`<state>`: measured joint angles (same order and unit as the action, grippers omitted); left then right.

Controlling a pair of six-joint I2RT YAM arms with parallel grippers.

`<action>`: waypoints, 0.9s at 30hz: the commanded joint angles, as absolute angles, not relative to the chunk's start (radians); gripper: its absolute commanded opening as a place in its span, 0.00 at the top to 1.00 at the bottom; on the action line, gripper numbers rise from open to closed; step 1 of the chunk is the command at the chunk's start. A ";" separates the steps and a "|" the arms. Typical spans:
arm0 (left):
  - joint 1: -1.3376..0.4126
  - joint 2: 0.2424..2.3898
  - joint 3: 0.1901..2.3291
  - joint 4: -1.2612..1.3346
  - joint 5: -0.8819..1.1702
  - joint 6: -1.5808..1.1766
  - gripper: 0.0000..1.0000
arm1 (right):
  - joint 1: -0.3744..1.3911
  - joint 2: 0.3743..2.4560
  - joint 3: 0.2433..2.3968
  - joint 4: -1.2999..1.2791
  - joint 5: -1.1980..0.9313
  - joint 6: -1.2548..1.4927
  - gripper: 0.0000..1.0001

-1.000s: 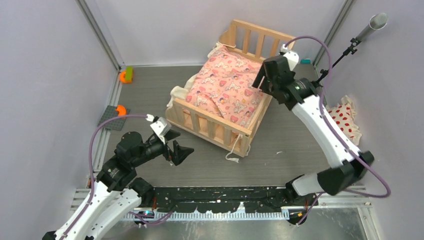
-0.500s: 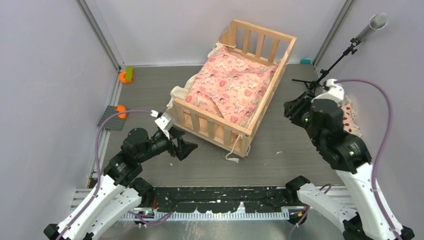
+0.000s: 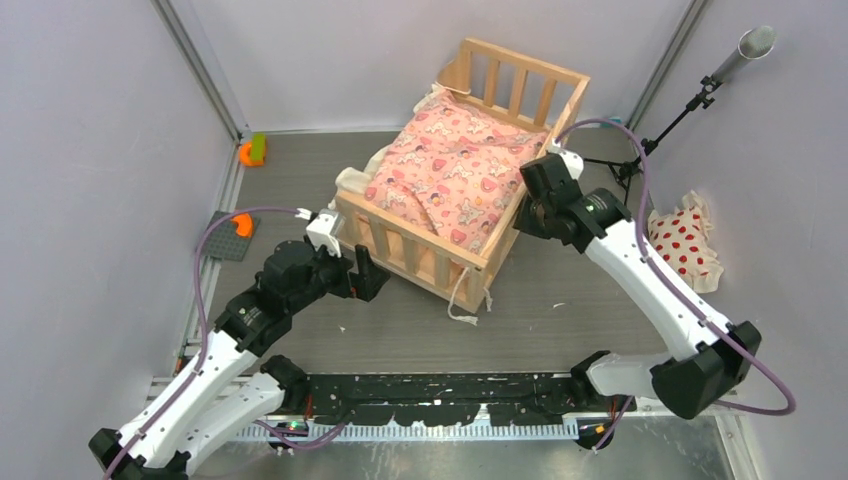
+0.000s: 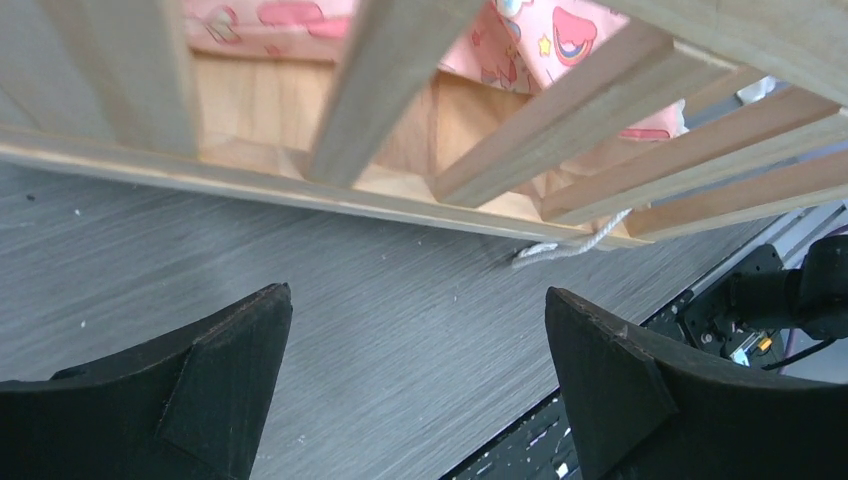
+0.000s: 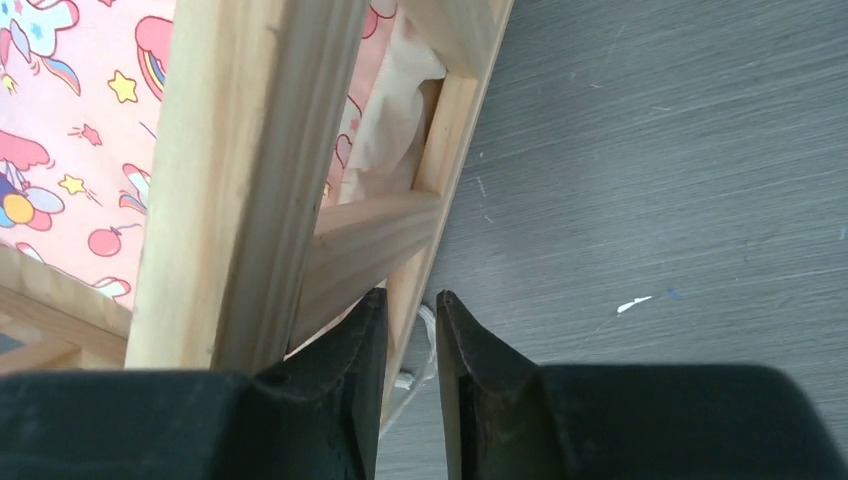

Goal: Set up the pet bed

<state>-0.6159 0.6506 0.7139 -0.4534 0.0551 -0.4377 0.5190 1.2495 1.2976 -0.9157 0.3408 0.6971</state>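
We flank the pet bed (image 3: 470, 180): left gripper (image 4: 420, 390) wide open before its slats, right gripper (image 5: 405, 370) nearly closed beside the rail, holding nothing, probably to shift it.

my right gripper (image 3: 528, 205) is back at the pet bed (image 3: 462, 250), against its right side rail, after swinging out over the dotted pillow (image 3: 683, 245). its jaws are now drawn nearly together, a thin gap between the fingertips (image 5: 365, 335), where they stood wider before. my left gripper (image 3: 362, 276) is closer in than before, right up at the slatted front rail, jaws spread wide. the pet bed itself sits a little further left and turned slightly, its near corner pulled back from where it was.
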 commanded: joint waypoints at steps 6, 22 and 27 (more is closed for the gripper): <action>-0.617 0.559 0.665 -0.419 0.019 -0.475 0.00 | 0.543 1.427 1.452 -0.625 0.244 0.633 0.69; -0.619 0.340 0.268 -0.073 0.213 -0.373 0.11 | 0.581 0.663 0.518 -0.030 -0.250 0.439 0.49; -0.629 0.389 0.217 -0.014 0.282 -0.315 0.23 | 0.686 0.592 0.340 0.283 -0.217 0.320 0.46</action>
